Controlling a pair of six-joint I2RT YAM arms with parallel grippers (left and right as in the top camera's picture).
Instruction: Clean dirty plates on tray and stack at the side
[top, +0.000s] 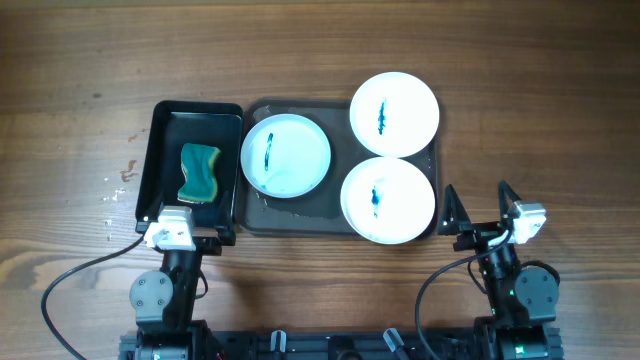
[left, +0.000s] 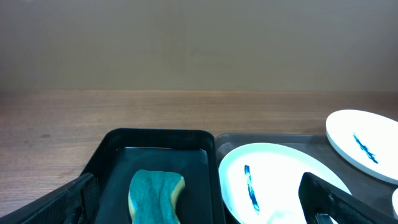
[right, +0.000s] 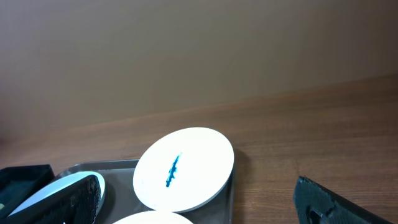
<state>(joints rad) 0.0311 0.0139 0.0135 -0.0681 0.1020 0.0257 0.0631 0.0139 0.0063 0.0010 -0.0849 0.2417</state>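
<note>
Three white plates, each with a blue streak, lie on the dark grey tray (top: 300, 218): one at the left (top: 286, 154), one at the back right (top: 394, 113) overhanging the rim, and one at the front right (top: 388, 200). My left gripper (top: 188, 222) is open and empty at the near end of the black tray, with the left plate (left: 273, 180) ahead to its right. My right gripper (top: 480, 212) is open and empty over the table, just right of the front right plate. The right wrist view shows the back right plate (right: 183, 168).
A smaller glossy black tray (top: 190, 120) stands left of the grey tray and holds a teal and yellow sponge (top: 199, 172), which also shows in the left wrist view (left: 155, 196). Bare wooden table lies all around.
</note>
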